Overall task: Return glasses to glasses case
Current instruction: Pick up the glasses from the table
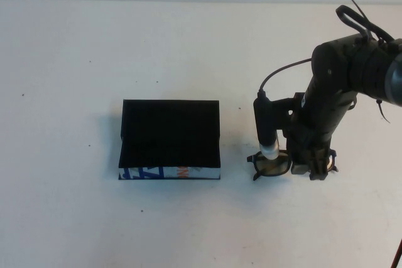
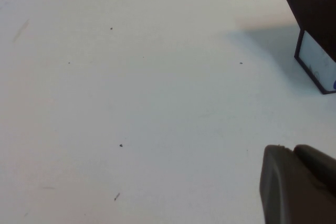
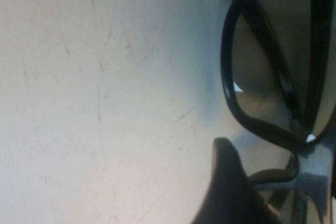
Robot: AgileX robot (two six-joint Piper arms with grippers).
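Observation:
The glasses (image 1: 274, 164), dark-framed with tinted lenses, lie on the white table to the right of the glasses case (image 1: 169, 137). The case is a flat black box with its lid open and a white printed front edge. My right gripper (image 1: 313, 169) is low over the right half of the glasses, open, with the frame between its jaws. In the right wrist view one finger (image 3: 227, 187) stands beside the lens (image 3: 265, 72) and the bridge. My left gripper (image 2: 290, 150) is shut and empty above bare table. A corner of the case (image 2: 316, 9) shows in its view.
The white table (image 1: 75, 61) stretches wide to the left of and behind the case. The right arm's cable (image 1: 282, 70) loops above the glasses. The left arm is out of the high view.

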